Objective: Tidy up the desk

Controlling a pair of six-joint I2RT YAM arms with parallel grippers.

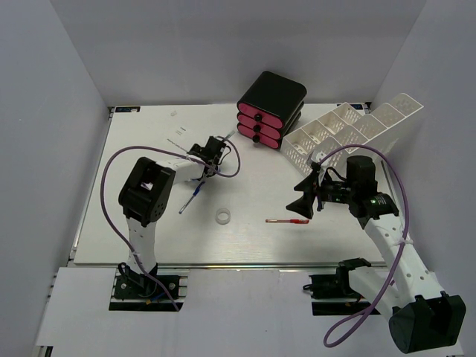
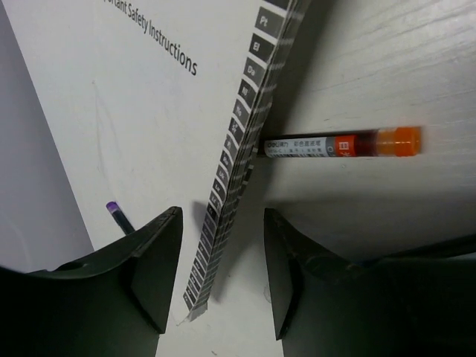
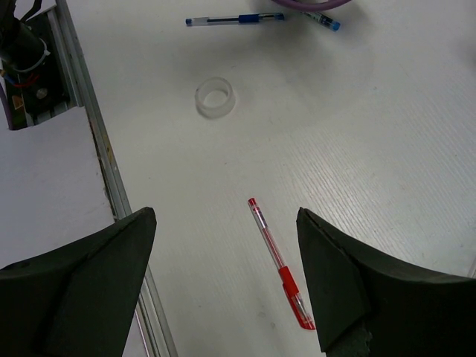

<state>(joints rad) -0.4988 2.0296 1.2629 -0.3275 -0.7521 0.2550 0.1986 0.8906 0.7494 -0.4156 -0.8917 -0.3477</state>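
Observation:
The white desk (image 1: 253, 186) holds scattered stationery. My left gripper (image 1: 213, 155) is open at the back left, low over a safety-instructions booklet (image 2: 126, 97). The booklet's tabbed edge (image 2: 227, 186) runs between the fingers (image 2: 219, 275). An orange-capped pen (image 2: 342, 143) lies just beyond that edge. My right gripper (image 1: 305, 199) is open above a red pen (image 1: 288, 221). In the right wrist view the red pen (image 3: 279, 264) lies on the desk between the spread fingers (image 3: 225, 219), untouched.
A clear tape ring (image 1: 222, 217) and a blue pen (image 1: 192, 197) lie at mid-desk; both show in the right wrist view (image 3: 215, 97) (image 3: 234, 20). A black-and-pink drawer unit (image 1: 269, 108) and a white compartment tray (image 1: 349, 130) stand at the back right. The silver rail (image 3: 104, 149) runs along the near edge.

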